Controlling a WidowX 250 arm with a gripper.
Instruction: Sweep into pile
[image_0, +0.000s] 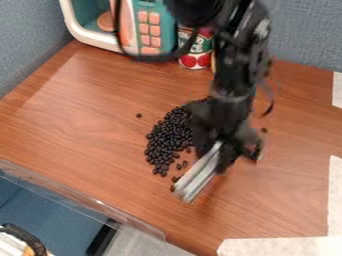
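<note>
Though most dark beans (167, 140) lie heaped beside the tool (230, 150), which grips a silvery bar (198, 173), strays (139, 115) either side of the tool need gathering.

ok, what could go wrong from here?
1. Strays missed: one bean sits off to the pile's left and another beyond the gripper, so a stroke through the middle would likely skip both.
2. Scatter: the pale bar slants right beside the pile; a fast or off-angle pass could spread it.
3. Overrun: a long push toward the clear-rimmed side could send beans off the table.
</note>
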